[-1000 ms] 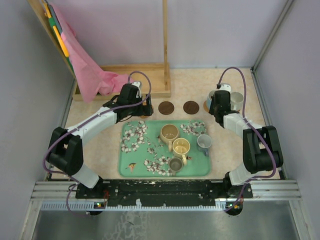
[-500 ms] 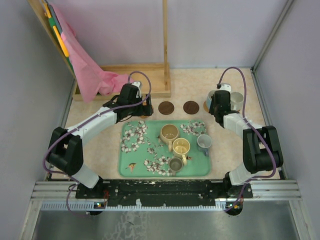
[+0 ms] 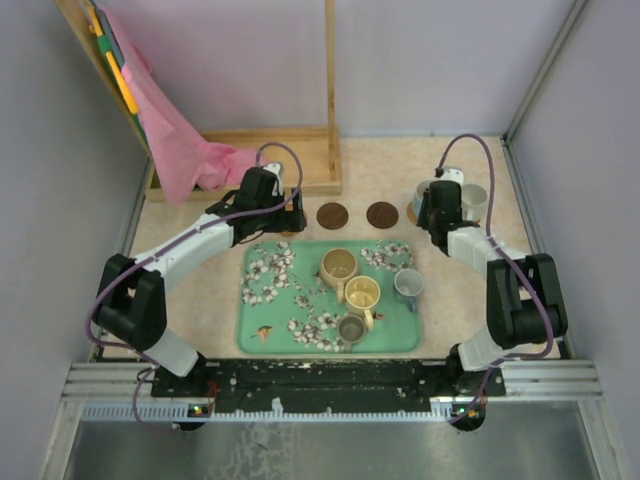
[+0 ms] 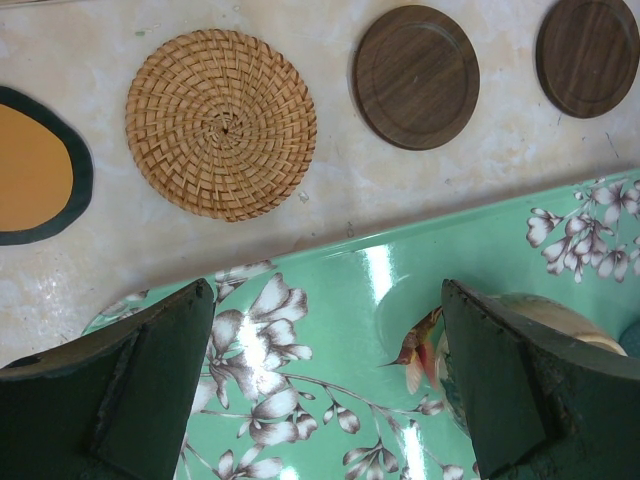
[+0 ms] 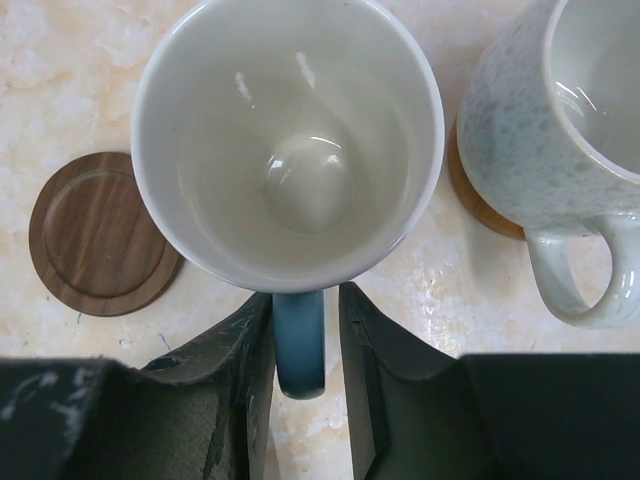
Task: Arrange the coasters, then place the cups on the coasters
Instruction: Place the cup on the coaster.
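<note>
A pale blue cup (image 5: 290,140) stands on the table at the back right, an orange-tan coaster edge (image 3: 411,213) showing at its left. My right gripper (image 5: 305,300) straddles its blue handle (image 5: 298,340), open, with a gap beside the right finger. Next to it a speckled white cup (image 5: 560,110) sits on a tan coaster (image 5: 470,195). Two dark brown coasters (image 3: 331,215) (image 3: 382,214) and a woven coaster (image 4: 222,124) lie behind the tray. My left gripper (image 4: 325,300) hangs wide open and empty over the tray's back left.
The green floral tray (image 3: 250,345) holds a tan cup (image 3: 338,266), a yellow cup (image 3: 361,294), a grey cup (image 3: 408,284) and a small dark cup (image 3: 351,328). An orange disc with a dark rim (image 4: 30,165) lies left of the woven coaster. A wooden frame (image 3: 300,160) with pink cloth (image 3: 185,150) stands behind.
The right gripper's jaws have parted slightly from the blue cup's handle. Both arms and all cups stay where they were.
</note>
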Controlling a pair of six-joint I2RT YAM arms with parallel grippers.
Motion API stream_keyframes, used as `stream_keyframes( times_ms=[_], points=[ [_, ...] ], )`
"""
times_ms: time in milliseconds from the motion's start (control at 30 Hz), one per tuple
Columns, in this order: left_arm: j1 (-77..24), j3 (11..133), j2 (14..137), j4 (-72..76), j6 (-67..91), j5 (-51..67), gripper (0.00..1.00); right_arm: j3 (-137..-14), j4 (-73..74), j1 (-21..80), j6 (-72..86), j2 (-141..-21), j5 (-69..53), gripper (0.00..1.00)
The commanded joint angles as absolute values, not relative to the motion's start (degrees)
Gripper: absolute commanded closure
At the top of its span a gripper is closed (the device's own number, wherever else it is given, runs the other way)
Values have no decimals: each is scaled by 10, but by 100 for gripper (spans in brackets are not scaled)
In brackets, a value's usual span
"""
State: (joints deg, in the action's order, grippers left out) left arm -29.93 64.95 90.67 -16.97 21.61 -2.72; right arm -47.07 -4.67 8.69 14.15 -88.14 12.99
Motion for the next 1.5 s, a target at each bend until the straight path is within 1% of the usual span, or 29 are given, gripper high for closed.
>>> stream_keyframes(
  times_ms=[0,333,667,900,1167,1467],
  points=[
    [-302,663,907,-167,217,-22,0,-492,-53,80,160,-830,147,69],
    [-303,663,901,-164,217,-22,0,-491,58,90,179,-710,133,66],
    [-303,665,901,-162,212,-20,0,-474,226,160,207,-568,118,66],
    [-303,666,899,-159,213,-18,0,-464,337,180,232,-486,77,66],
    [-302,662,893,-156,218,-13,0,-465,430,202,275,-462,28,66],
    [-303,650,882,-150,226,-9,0,-476,506,271,341,-467,34,66]
  ],
)
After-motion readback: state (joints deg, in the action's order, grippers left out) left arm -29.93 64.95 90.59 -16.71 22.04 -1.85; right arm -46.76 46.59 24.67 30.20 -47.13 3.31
